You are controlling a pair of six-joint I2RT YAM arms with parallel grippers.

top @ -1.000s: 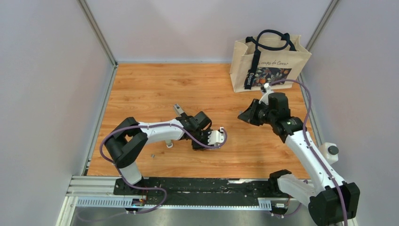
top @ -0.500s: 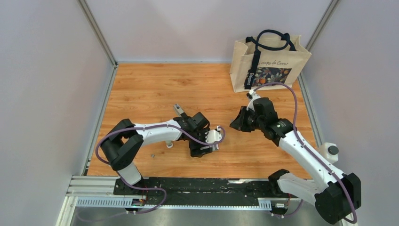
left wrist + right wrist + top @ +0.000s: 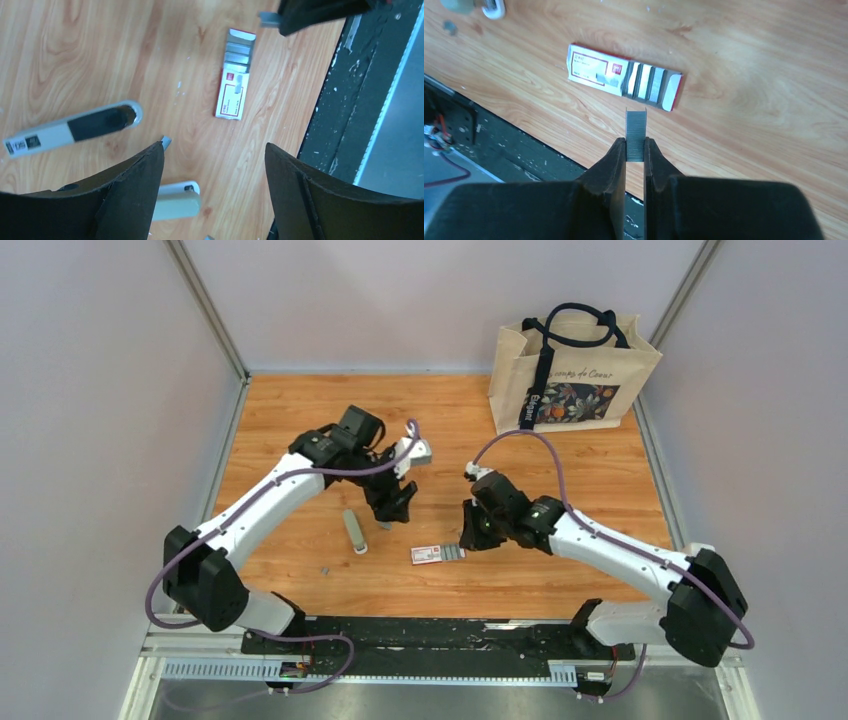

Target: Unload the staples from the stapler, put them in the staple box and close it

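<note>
Right wrist view: my right gripper (image 3: 635,147) is pinched tight on a little strip of staples (image 3: 635,131), held above the table (image 3: 749,75) near the open red-and-white box (image 3: 591,68). My left gripper (image 3: 215,150) is spread wide with nothing in it, and the stapler (image 3: 72,128) lies flat on the table beside it. I think the staples are out, so I only have to put them down, but I cannot tell if more hide inside.

The right end effector (image 3: 468,532) hovers just beside the red-and-white box (image 3: 437,554).
</note>
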